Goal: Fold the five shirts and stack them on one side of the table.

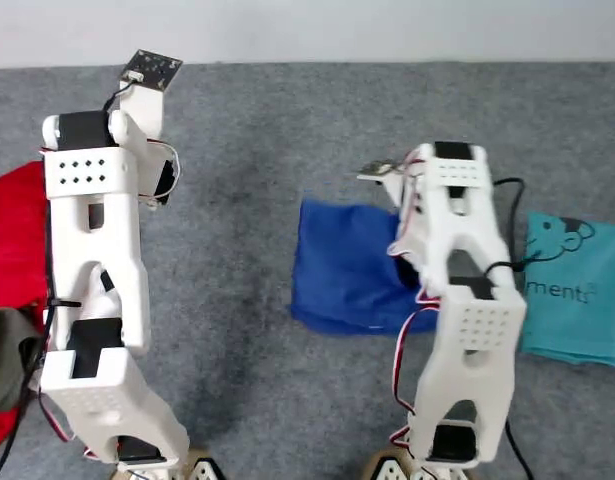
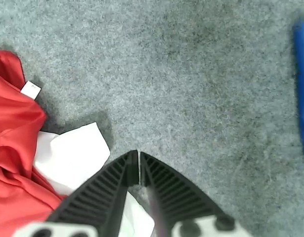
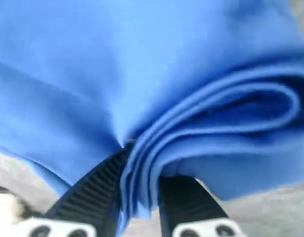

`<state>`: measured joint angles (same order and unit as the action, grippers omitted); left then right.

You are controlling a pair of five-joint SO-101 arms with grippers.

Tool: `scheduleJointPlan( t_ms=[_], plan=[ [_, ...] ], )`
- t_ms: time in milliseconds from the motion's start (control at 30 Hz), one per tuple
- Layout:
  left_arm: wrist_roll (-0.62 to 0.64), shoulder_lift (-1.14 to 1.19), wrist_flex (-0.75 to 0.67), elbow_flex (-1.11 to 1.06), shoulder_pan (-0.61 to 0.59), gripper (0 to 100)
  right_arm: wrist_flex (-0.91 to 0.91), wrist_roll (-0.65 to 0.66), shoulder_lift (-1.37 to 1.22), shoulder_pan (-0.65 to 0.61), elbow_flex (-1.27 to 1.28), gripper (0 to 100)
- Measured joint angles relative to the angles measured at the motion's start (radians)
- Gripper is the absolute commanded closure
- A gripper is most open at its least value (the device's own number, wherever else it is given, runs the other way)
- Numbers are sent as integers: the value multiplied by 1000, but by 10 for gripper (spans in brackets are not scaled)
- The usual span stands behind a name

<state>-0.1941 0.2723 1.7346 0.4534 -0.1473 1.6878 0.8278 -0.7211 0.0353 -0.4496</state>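
Looking down on a grey table (image 1: 247, 180) with two white arms side by side. Right jaws clamped on a thick bunch of folds of a blue shirt (image 1: 342, 270), crumpled near the table's middle. Left jaws pressed together, gripping nothing, over bare table just beside a white shirt (image 2: 72, 148) and a red shirt (image 1: 12, 230) at the left edge. Against the red one, a dark olive garment (image 1: 2, 355). At the right edge, lying flat, a teal shirt (image 1: 577, 290) with a printed figure.

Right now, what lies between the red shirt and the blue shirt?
In the high view, left arm and bare grey carpet separate red shirt from blue shirt.
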Motion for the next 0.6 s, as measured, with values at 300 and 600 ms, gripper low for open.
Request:
scheduleJointPlan(
  t_ms=[300, 600],
  plan=[
    [0, 0, 0, 0, 0, 987, -377, 238, 6, 91, 0, 989],
    [0, 0, 0, 0, 0, 987, -551, 258, 17, 64, 2, 890]
  ],
)
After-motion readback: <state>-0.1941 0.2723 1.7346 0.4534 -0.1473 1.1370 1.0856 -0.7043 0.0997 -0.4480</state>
